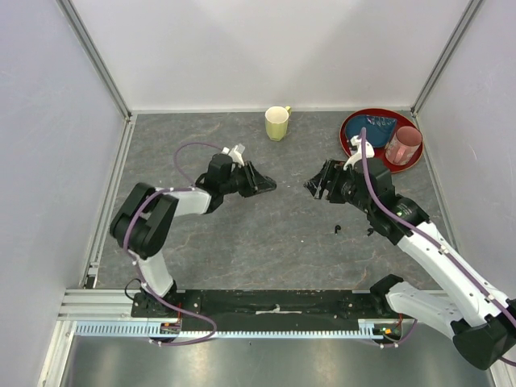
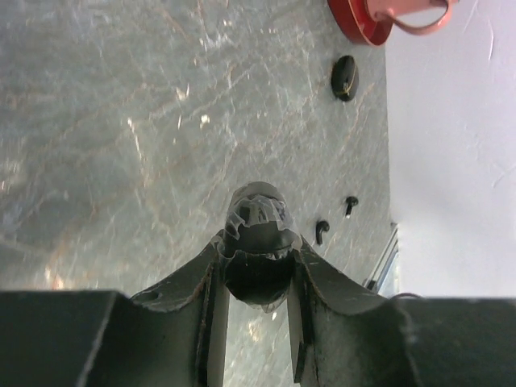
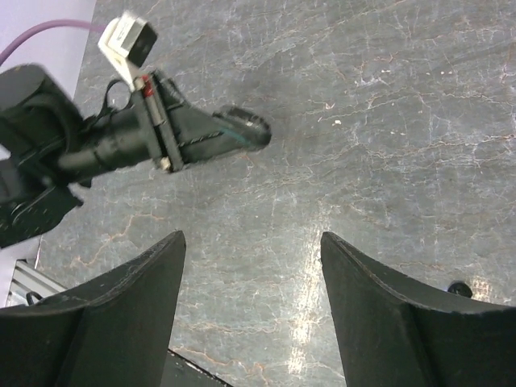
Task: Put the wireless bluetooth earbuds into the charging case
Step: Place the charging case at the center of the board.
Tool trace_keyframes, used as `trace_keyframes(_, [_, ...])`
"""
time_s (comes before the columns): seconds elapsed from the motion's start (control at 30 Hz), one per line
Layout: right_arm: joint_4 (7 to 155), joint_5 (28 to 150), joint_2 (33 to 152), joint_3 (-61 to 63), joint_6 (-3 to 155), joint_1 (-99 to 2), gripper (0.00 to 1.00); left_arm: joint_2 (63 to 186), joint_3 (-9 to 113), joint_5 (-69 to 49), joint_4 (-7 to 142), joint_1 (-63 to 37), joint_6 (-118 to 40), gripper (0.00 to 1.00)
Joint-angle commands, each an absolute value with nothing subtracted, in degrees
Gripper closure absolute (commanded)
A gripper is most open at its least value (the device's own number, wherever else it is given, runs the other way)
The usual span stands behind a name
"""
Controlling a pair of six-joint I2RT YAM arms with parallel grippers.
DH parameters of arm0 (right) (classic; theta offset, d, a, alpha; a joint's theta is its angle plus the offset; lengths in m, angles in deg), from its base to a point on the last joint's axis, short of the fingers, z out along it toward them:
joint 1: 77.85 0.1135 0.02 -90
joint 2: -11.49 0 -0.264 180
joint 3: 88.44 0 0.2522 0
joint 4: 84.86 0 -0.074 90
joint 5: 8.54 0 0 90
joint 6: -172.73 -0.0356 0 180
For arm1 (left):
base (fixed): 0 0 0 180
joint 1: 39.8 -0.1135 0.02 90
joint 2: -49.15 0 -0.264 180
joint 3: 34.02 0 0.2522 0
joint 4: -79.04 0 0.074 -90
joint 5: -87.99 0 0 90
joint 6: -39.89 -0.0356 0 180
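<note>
Glossy black rounded charging case (image 2: pixel 258 216) sits clamped in left tool (image 2: pixel 260 256); right tool (image 3: pixel 250 242) spread wide, empty.

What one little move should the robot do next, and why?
Probably lower the right end effector toward the earbuds. It is open and empty, and the two earbuds lie loose on the table by that arm. The left end effector is shut on a black rounded thing, likely the opened case waiting for them.
</note>
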State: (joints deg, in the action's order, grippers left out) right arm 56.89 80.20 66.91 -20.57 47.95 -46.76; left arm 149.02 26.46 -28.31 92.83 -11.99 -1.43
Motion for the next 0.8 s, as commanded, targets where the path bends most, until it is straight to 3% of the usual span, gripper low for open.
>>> trace_keyframes(0.0, [55.36, 81.28, 65.1, -20.27, 49.51, -47.17, 0.25, 155.39, 34.76, -31.98, 97.27, -12.47, 5.08, 0.91])
trace_keyframes(0.33, [54.13, 81.28, 64.14, -20.89, 50.04, -47.26, 0.25, 164.1, 40.91, -28.9, 92.44, -13.79, 8.6, 0.77])
trace_keyframes(0.53, [53.69, 80.49, 64.13, -21.41, 50.91, -47.44, 0.24, 163.93, 40.91, -25.74, 87.43, -14.14, 5.62, 0.72])
trace_keyframes(0.6, [53.34, 80.06, 64.48, -21.24, 52.14, -47.7, 0.24, 163.76, 40.92, -24.69, 85.33, -14.14, 4.74, 0.65])
trace_keyframes(0.77, [50.62, 74.88, 67.38, -19.92, 53.29, -49.98, 0.19, 162.35, 40.21, -22.93, 82.16, -14.32, 1.22, 0.59])
